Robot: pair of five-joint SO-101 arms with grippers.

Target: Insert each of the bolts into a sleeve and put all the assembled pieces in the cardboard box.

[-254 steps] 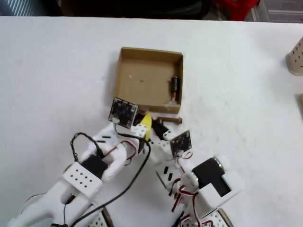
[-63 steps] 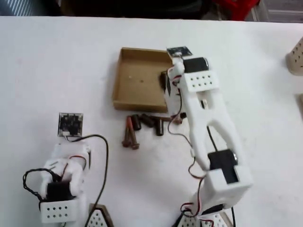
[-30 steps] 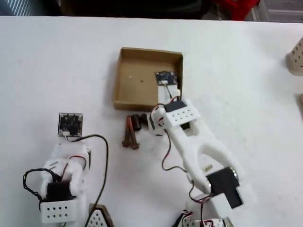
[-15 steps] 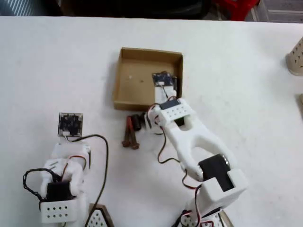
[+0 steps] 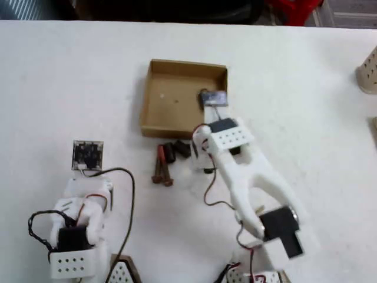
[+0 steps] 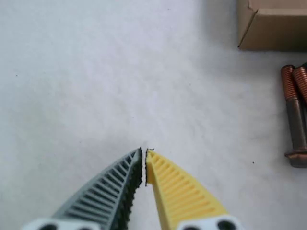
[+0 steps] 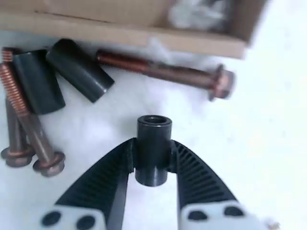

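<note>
Just short of the cardboard box (image 7: 120, 31), my right gripper (image 7: 153, 146) pinches one black sleeve (image 7: 153, 132) upright, jaws closed on its sides, with a loose bolt (image 7: 163, 74) lying between it and the box. My worry is that the round sleeve twists or pops free when I tip it toward that bolt, or that I knock the spare sleeves (image 7: 79, 69). My left gripper (image 6: 145, 158) hangs shut and empty over the white table (image 5: 294, 88). Beyond the table the room is dark, with something red (image 5: 294, 9).
</note>
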